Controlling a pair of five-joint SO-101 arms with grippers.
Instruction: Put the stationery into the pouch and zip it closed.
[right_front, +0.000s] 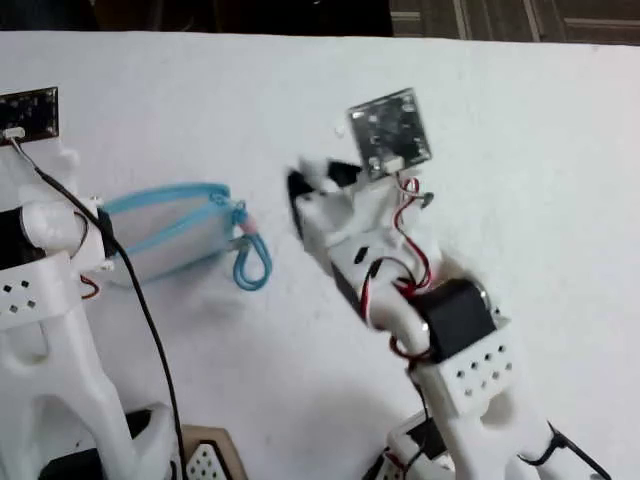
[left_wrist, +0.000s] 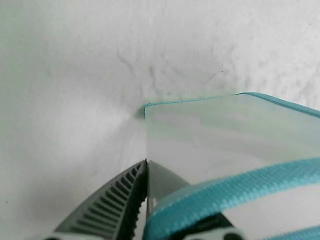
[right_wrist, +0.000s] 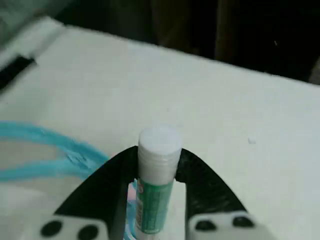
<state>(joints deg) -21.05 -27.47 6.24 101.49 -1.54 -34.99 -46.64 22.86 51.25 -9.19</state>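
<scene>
Fig.: white bench (right_front: 520, 120) w/ two arms, the pouch serving as ref. point.

(a) Pouch (right_front: 170, 235): clear sheet w/ blue trim, held up off the bench at one end by the L pincer, standing partly open. A blue loop strap (right_front: 252, 262) is trailing from the pouch end that is facing the R arm. A small pink piece (right_front: 251, 222) is sitting at that same end.

(b) L pincer (left_wrist: 146, 167): sitting at the pouch's far end, opp. the strap. Its jaws are pressing together on the clear sheet near a corner of the pouch (left_wrist: 210, 135), and a blue trim band is running just beside the ridged finger (left_wrist: 112, 210).

(c) R pincer (right_wrist: 156, 151): hanging near the pouch's strap end, not touching the pouch (right_wrist: 35, 150). Its black jaws are clamping a glue stick (right_wrist: 155, 195) w/ white cap and green label. The cap is projecting past the fingertips. In the high view this pincer (right_front: 305, 190) is showing just beyond the strap, on the side away from the L arm.
</scene>
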